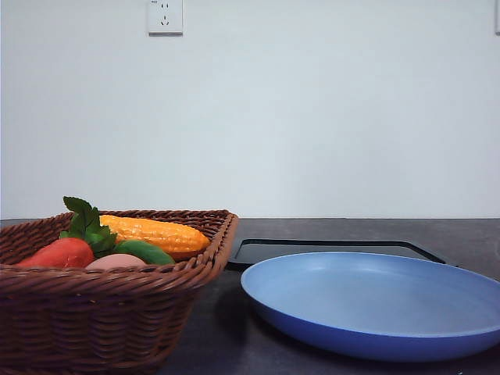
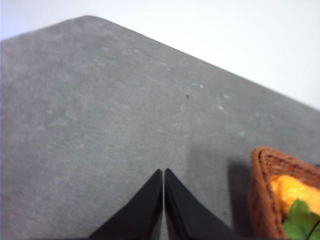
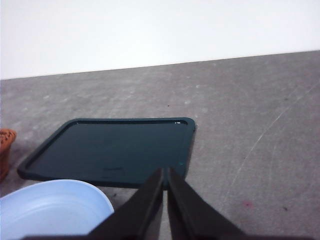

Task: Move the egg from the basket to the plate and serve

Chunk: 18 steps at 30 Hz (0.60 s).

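Closest to me, my left gripper has its two fingers pressed together with nothing between them, over bare table beside the basket. My right gripper is pressed together too, also holding nothing, near the blue plate. The plate has nothing on it. The egg sits in the basket, tucked between the red vegetable, a green thing and the corn. Behind the plate lies the black tray. I think the egg is squeezed in tight, so my fingers could bump its neighbors, or the smooth egg could slip out and roll away.
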Available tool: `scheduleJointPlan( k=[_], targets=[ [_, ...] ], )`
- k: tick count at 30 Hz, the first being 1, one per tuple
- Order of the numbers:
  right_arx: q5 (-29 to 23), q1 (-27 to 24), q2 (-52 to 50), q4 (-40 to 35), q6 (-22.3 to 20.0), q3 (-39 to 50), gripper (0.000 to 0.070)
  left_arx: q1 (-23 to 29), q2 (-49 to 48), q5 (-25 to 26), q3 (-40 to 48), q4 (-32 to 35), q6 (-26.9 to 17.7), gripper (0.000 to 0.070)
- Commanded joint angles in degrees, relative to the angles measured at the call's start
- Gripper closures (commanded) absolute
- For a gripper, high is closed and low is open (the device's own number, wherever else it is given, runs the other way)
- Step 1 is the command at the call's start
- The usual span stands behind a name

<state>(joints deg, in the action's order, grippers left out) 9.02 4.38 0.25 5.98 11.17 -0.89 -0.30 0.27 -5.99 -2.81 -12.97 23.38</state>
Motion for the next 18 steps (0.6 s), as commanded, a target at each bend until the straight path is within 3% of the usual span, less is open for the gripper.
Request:
scheduleJointPlan(
  k=[1,9,18],
  targets=[
    [-0.02,-0.02,-0.04,-0.42,2.78,0.13,0.0700,-0.09,-0.11,0.52,1.38,-0.76,3.47,0.0700],
    [0.58,-0.02,0.00,0.98,10.73,-1.89,0.0700,-0.09,-0.01,8.46,-0.13,-0.80,4.85,0.0700],
    [-0.33,-0.09,5.74,11.48,10.65,-11.88,0.0700,-0.11,7.47,18.01,-7.20,-3.81,4.83,0.0700]
  ],
)
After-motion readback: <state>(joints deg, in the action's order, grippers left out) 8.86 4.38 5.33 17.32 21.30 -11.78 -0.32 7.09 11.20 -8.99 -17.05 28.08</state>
